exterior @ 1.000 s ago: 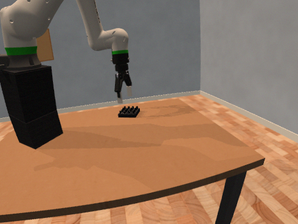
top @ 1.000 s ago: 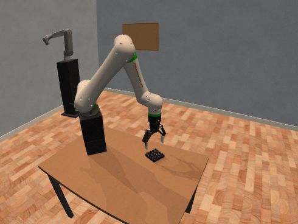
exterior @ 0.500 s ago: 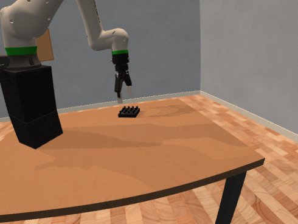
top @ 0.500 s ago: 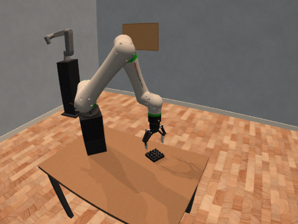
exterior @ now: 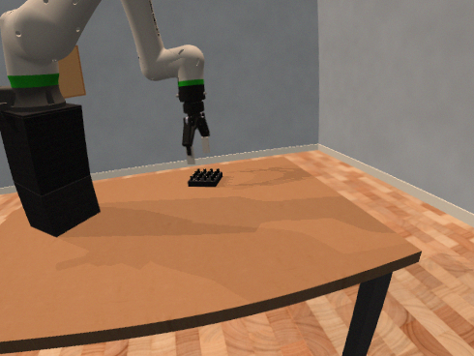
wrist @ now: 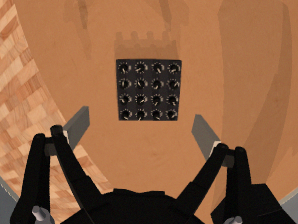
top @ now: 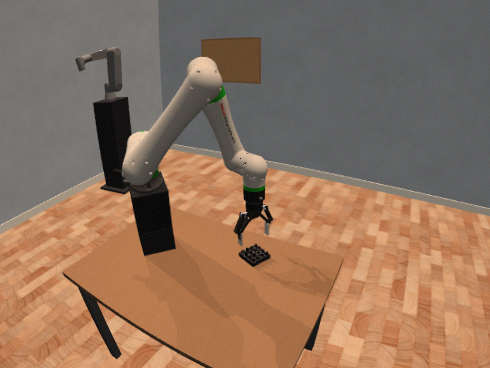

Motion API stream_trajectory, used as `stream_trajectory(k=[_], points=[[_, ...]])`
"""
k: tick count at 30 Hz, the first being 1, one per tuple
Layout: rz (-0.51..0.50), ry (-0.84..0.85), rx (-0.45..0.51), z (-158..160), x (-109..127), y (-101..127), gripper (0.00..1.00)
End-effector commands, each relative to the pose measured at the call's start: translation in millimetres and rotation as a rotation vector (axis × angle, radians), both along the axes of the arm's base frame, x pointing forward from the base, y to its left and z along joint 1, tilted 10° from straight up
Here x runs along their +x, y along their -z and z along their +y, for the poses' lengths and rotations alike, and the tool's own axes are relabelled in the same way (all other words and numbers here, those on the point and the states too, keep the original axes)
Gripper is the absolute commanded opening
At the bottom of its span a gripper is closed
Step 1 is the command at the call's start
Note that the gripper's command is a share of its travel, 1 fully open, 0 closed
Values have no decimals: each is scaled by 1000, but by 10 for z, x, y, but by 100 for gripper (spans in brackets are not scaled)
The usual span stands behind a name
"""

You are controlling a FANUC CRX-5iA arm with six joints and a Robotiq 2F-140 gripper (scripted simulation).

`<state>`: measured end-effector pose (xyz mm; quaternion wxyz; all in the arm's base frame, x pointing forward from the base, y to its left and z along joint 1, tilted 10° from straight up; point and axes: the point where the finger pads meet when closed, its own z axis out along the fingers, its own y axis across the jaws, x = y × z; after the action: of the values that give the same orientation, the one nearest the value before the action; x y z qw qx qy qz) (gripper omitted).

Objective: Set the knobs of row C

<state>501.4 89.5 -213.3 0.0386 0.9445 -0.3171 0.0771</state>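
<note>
Hovering wide open above the brown rectangular table, the black two-fingered end effector holds nothing; the square black knob box lies on the table, below and slightly to one side. Count: one box, sixteen round black knobs, four by four.

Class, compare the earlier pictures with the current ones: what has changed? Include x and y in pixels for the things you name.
Only the small grey arm in the background has moved slightly. The claw [top: 254, 237] [exterior: 198, 154] [wrist: 141, 119] is still open above the knob box [top: 254, 255] [exterior: 205, 182] [wrist: 149, 91], nothing taken hold of or let go; the box sits in the same place on the table [top: 200, 300] [exterior: 193, 281] [wrist: 150, 165].
</note>
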Motion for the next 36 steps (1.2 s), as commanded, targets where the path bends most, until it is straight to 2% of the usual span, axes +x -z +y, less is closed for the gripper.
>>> stream_trajectory(k=[1, 19, 36], points=[[0, 0, 0, 0, 2, -1, 100], [5, -1, 3, 37, -57, 12, 100], [5, -1, 3, 202, -318, 69, 100]])
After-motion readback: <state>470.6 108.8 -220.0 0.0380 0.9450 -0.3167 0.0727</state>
